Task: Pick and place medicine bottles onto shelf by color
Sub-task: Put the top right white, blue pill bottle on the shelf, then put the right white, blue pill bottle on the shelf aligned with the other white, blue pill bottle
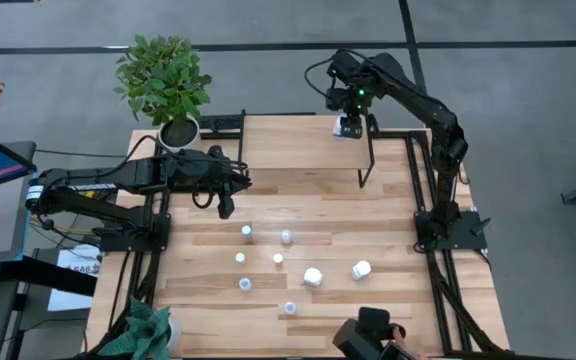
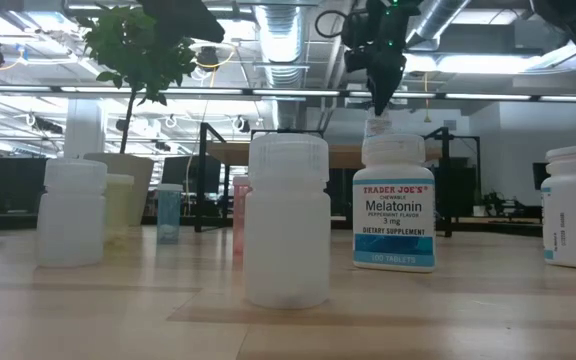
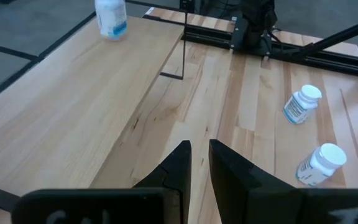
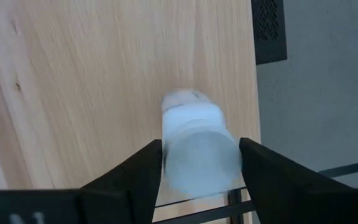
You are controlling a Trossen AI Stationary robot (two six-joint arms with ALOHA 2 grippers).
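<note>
The right gripper (image 4: 197, 163), fingers spread either side of a stubby white medicine bottle (image 4: 194, 146), hangs above the light-wood shelf (image 1: 298, 142), the bottle directly beneath it near the shelf's far corner. Judged a release: lift straight up so neither finger tips it. The left gripper (image 3: 199, 163) waits clenched, empty, over the wooden table (image 1: 388, 310).

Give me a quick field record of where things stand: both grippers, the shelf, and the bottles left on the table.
right gripper: over the shelf's far right corner, fingers open either side of a white bottle
white bottle: standing on the shelf
left gripper: shut, empty, above the table's left side
small vials: six upright, mid table
white bottles still on table: two standing upright
plant pot: back left corner
</note>
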